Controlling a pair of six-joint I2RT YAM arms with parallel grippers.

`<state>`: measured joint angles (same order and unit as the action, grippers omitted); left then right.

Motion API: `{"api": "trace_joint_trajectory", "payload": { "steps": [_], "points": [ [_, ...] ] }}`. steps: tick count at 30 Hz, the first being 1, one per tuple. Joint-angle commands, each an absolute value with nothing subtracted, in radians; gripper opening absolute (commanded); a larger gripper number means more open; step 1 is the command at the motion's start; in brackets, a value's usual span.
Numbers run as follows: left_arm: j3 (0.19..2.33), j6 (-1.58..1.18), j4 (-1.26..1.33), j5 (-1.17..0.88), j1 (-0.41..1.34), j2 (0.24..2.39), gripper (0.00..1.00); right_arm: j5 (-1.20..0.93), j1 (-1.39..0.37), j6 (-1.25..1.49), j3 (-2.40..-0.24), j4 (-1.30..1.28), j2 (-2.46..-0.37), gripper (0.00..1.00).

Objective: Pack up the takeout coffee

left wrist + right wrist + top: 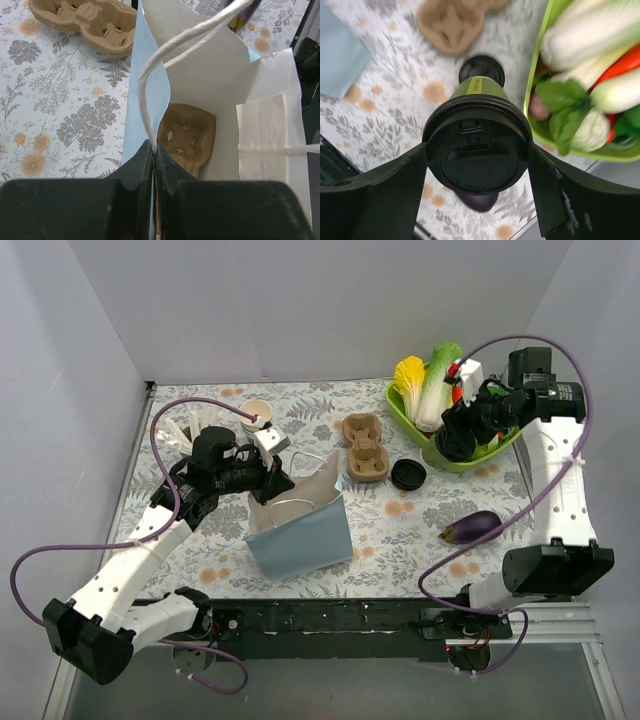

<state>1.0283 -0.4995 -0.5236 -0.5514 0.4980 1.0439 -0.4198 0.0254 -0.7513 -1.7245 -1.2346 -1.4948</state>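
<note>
the right gripper (477, 164) clamps the coffee (476, 145) just under its lid, held in the air at the far right, beside the basket (470, 462) and near the loose lid (408, 474). the left gripper (152, 152) is pinched closed on the rim of the bag (200, 75), mid-table; a carrier (187, 137) lies inside.
</note>
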Motion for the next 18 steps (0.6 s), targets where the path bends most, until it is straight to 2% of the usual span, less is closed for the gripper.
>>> {"api": "trace_joint_trajectory", "payload": {
  "steps": [1,5,9,15,18],
  "points": [
    [1.068,-0.503,-0.555,-0.537,0.492,1.060,0.00,-0.615,-0.052,-0.671,-1.955,-1.308,-1.408,0.48],
    [1.103,-0.509,-0.561,-0.525,0.491,1.072,0.00,-0.758,-0.185,-0.559,-2.109,-1.278,-1.448,0.32],
    [1.182,-0.517,-0.577,-0.503,0.492,1.085,0.01,-0.828,-0.305,-0.451,-2.209,-1.212,-1.479,0.25],
    [1.233,-0.517,-0.592,-0.469,0.492,1.114,0.00,-0.805,-0.465,-0.503,-2.241,-1.201,-1.500,0.13],
    [1.244,-0.517,-0.583,-0.460,0.492,1.118,0.00,-0.763,-0.534,-0.570,-2.212,-1.201,-1.488,0.11]
  ]
}}
